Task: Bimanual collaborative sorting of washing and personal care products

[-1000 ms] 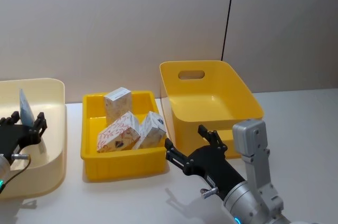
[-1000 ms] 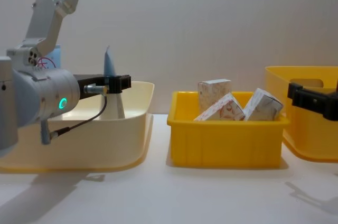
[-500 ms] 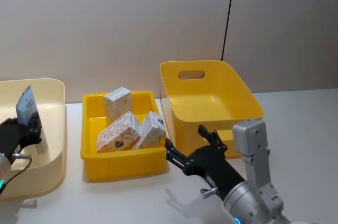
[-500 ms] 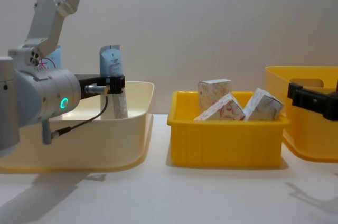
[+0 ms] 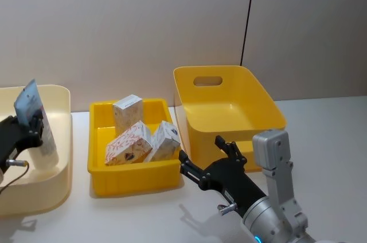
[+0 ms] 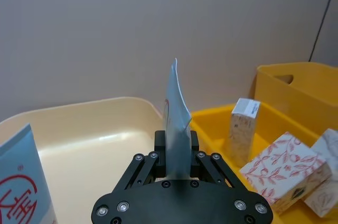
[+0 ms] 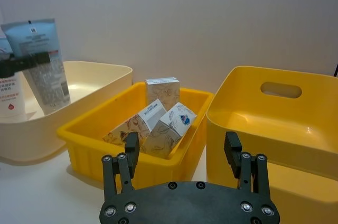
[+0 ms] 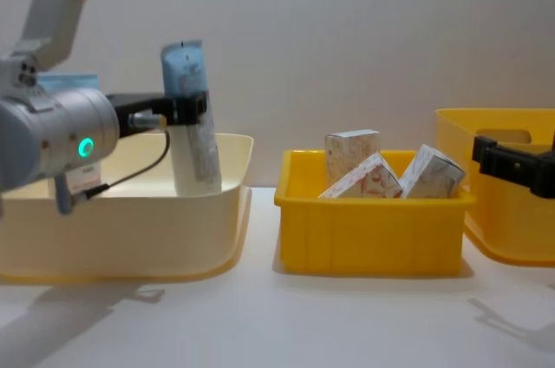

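higher now, the tube is rising from the cream bin, left gripper pinching its upper half. right gripper is waiting spread, likely for handover.

You're looking at five products in all: three small white boxes with a beige-red pattern, and two pale-blue and white tubes with red print. You can count three bins as well: two yellow bins, one shallow and one deep, and a single cream bin.
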Robot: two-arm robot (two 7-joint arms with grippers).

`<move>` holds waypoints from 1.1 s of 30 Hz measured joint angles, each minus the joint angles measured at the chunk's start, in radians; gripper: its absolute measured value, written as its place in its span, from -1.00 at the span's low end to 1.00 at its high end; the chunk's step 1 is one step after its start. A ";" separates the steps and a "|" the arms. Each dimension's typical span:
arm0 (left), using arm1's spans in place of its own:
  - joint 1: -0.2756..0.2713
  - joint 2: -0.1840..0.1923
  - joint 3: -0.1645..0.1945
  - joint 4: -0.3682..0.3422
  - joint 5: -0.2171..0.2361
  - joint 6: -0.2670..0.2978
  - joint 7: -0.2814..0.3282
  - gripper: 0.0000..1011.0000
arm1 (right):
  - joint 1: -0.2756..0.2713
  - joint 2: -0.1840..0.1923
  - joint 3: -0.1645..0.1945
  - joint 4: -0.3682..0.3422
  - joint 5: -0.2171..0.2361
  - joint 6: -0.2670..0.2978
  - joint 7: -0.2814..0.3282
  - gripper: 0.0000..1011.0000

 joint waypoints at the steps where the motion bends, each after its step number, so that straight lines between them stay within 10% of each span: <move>1: 0.000 0.007 -0.004 -0.007 -0.007 -0.011 -0.019 -0.55 | 0.000 0.000 0.000 0.000 0.000 0.000 0.000 0.98; 33: -0.001 0.093 -0.001 -0.095 -0.235 -0.111 -0.448 -0.55 | 0.000 0.000 0.000 0.000 0.000 0.000 0.000 0.98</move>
